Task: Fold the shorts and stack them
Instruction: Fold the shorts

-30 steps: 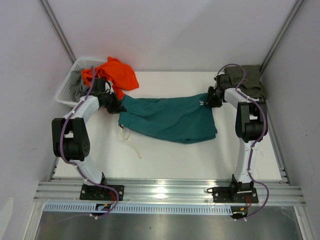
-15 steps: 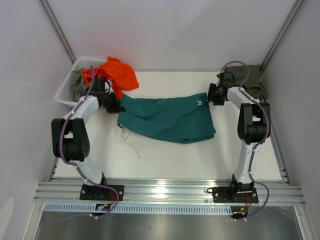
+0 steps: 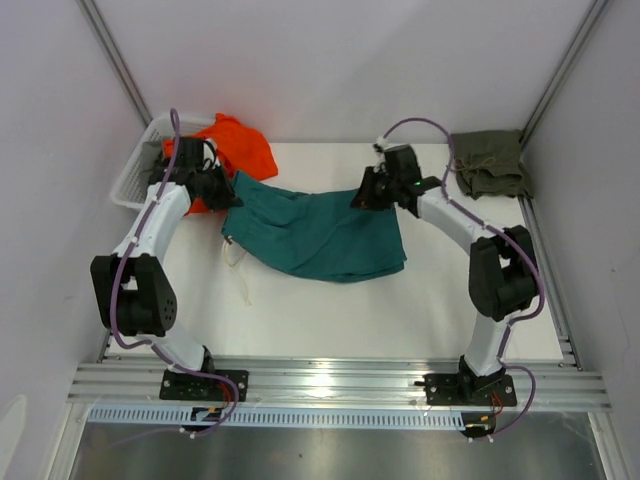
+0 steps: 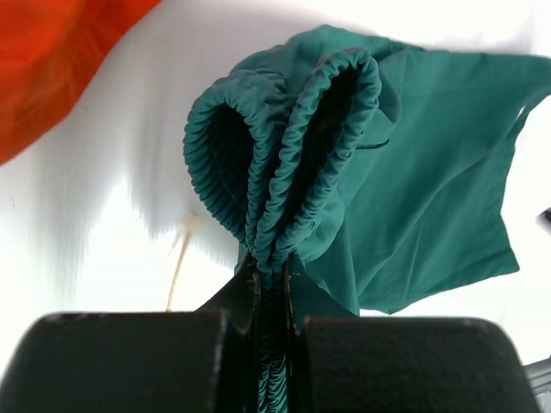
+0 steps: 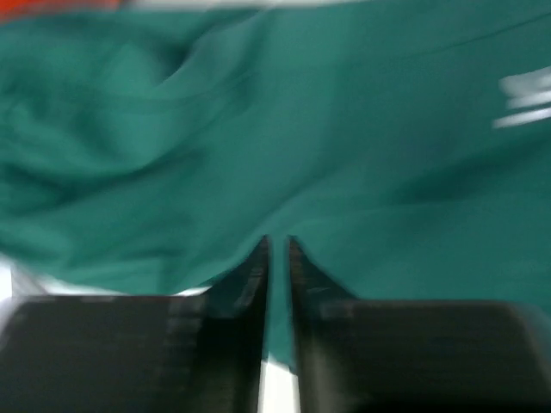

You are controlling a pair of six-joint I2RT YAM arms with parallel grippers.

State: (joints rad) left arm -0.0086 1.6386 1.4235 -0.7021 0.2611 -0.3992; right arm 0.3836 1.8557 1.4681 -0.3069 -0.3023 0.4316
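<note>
The teal shorts (image 3: 320,235) stretch from my left gripper across the white table (image 3: 330,320). At the left, my left gripper (image 3: 232,188) is shut on the bunched elastic waistband (image 4: 284,138), which fills the slit between its jaws (image 4: 271,267). My right gripper (image 3: 362,195) moves empty above the shorts near the table's middle. In the blurred right wrist view its jaws (image 5: 277,249) stand narrow with teal cloth (image 5: 344,129) beyond them. An off-white cord (image 3: 243,280) dangles under the left end. The olive shorts (image 3: 488,163) lie folded in the back right corner.
A white basket (image 3: 135,170) stands at the back left with an orange garment (image 3: 245,148) spilling over its rim, close behind my left gripper. Grey walls close in both sides and the back. A metal rail (image 3: 340,385) runs along the near edge.
My right gripper rose from the shorts' right edge and moved left toward the middle, away from the olive shorts. The left gripper rose slightly toward the back, still gripping the waistband.
</note>
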